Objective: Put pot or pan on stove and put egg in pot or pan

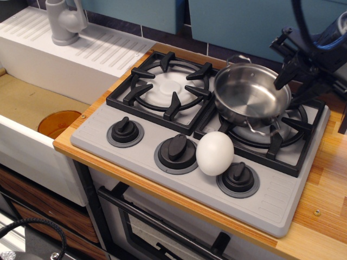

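The shiny steel pot (246, 96) sits upright on the right burner grate of the grey stove (162, 125), shifted a little toward the burner's left side. One wire handle points to the front, the other to the back. My black gripper (288, 92) is at the pot's right rim with its fingers spread to either side of the rim, not clamping it. The white egg (215, 154) rests on the stove's front panel between the middle knob (176, 147) and the right knob (238, 177). The pot is empty.
The left burner (165, 86) carries nothing. A white sink unit with a grey tap (64, 21) lies to the left, with an orange disc (58, 122) in the basin. The wooden counter (325, 179) runs along the right. The black arm and cable hang over the back right.
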Motion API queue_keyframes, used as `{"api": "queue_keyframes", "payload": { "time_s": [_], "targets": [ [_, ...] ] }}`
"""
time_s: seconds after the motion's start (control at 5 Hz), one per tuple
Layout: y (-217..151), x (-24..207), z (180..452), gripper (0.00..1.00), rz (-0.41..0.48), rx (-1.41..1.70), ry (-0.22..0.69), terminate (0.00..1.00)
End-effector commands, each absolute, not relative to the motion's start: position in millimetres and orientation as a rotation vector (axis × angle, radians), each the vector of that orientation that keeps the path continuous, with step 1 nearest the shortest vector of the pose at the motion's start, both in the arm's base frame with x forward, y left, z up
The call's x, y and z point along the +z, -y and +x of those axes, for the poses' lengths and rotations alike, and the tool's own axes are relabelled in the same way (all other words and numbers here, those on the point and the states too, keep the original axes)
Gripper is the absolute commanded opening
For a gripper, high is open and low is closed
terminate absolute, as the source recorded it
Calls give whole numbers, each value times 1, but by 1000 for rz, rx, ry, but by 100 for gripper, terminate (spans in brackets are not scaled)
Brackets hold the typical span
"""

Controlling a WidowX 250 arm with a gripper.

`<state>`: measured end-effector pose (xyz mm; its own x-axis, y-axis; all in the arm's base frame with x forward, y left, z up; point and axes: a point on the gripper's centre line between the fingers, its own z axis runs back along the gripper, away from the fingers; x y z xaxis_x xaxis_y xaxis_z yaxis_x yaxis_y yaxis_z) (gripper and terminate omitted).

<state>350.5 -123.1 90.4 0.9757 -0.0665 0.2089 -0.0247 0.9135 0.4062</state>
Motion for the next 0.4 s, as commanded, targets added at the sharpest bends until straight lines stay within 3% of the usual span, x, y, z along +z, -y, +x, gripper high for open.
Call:
{"api": "queue_keyframes", "payload": {
  "time_s": [0.0,0.2],
  "targets": [
    [119,127,356,100,376,-44,223,0],
    [104,140,349,100,348,-77,203,0]
  ]
}}
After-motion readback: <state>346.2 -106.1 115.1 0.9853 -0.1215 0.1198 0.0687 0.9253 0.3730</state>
